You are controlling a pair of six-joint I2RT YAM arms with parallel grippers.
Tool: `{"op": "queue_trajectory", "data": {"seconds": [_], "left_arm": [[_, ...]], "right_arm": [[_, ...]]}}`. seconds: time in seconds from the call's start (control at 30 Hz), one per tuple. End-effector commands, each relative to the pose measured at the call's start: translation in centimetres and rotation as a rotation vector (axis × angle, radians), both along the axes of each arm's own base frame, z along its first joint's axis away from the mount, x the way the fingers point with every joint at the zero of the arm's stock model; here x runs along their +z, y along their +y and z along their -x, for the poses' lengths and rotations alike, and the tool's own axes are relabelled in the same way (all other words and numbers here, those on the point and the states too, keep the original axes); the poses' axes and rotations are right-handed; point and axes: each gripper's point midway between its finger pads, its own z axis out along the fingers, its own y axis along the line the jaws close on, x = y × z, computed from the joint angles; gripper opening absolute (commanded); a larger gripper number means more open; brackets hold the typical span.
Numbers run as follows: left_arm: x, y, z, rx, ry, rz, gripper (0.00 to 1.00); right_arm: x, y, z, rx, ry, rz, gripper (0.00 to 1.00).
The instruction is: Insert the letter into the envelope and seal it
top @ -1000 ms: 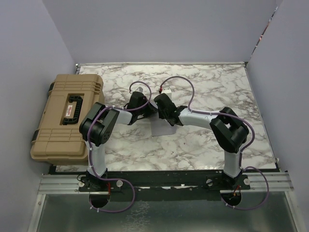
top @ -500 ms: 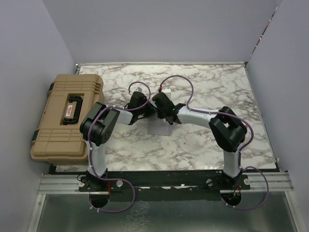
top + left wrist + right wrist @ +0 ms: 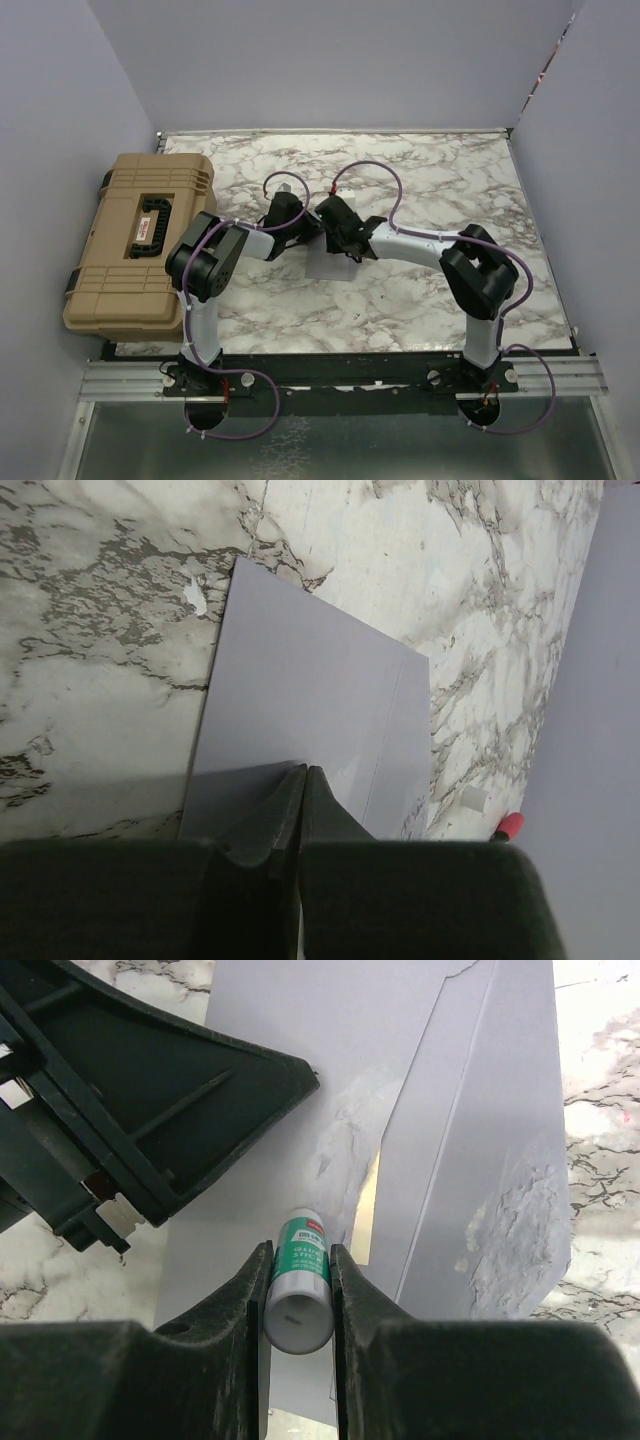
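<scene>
The light-grey envelope (image 3: pixel 430 1080) lies flat on the marble table, its flap (image 3: pixel 510 1160) folded open to the right; both carry pale smears. A thin peach strip of the letter (image 3: pixel 364 1218) shows at the envelope's mouth; the rest is hidden inside. My right gripper (image 3: pixel 299 1260) is shut on a green-and-white glue stick (image 3: pixel 299 1285), whose tip rests on the envelope beside the mouth. My left gripper (image 3: pixel 305 772) is shut, its tips pressing down on the envelope (image 3: pixel 300 690). From above, both grippers (image 3: pixel 308 233) (image 3: pixel 345 245) meet over the envelope (image 3: pixel 335 268) at mid-table.
A big tan hard case (image 3: pixel 135 240) fills the table's left edge. A small white cap (image 3: pixel 473 800) and a red-tipped piece (image 3: pixel 508 827) lie just past the envelope. Lavender walls (image 3: pixel 330 60) close in the table on three sides.
My right gripper has shifted slightly toward me with the glue stick. The left gripper has stayed pressed on the envelope.
</scene>
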Motion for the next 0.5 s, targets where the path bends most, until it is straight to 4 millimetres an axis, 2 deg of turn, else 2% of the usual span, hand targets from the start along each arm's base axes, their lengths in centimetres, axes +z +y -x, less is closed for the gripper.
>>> {"op": "queue_trajectory", "data": {"seconds": [0.0, 0.3, 0.47], "left_arm": [[-8.4, 5.2, 4.0, 0.067, 0.221, -0.235, 0.00], [-9.1, 4.7, 4.7, 0.023, 0.246, -0.223, 0.00], [-9.0, 4.7, 4.6, 0.025, 0.243, -0.222, 0.00]], "right_arm": [[-4.1, -3.4, 2.6, -0.035, 0.123, 0.179, 0.00], [-4.2, -3.8, -2.6, -0.121, 0.062, 0.184, 0.00], [-4.1, -3.6, -3.3, -0.118, 0.066, 0.187, 0.00]]}}
